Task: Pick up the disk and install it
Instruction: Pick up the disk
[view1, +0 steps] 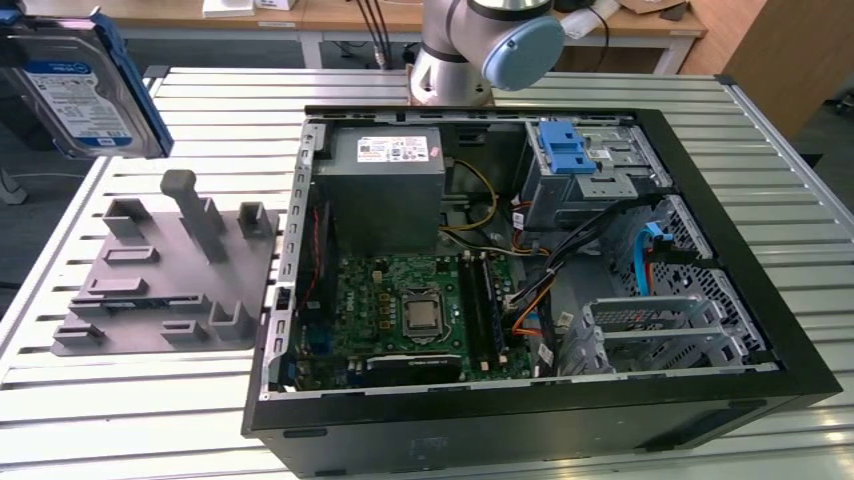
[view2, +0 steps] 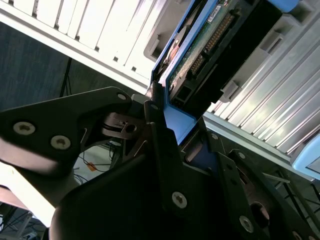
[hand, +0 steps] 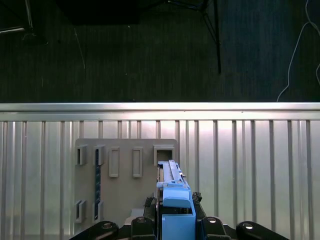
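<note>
The disk hangs in the air at the upper left of the exterior view, clear of the table and above the far end of the grey holder with its pegs and slots. In the first wrist view the gripper has its jaws drawn in narrow on the blue bracket that the disk is clipped into, with one black finger on each side. The second wrist view shows the same clamp close up, the disk's connector edge turned toward the camera right beside the fingers. The pick-up therefore looks done and the install does not. The disk is well apart from the open computer case in the middle of the exterior view, and from the drive cage with the blue latch at the case's upper right. The table is pale ribbed metal slats, and the holder and case both lie flat on it. Past the table edge the first wrist view shows a dark floor. Wooden desks stand behind the arm at the top of the exterior view.
</note>
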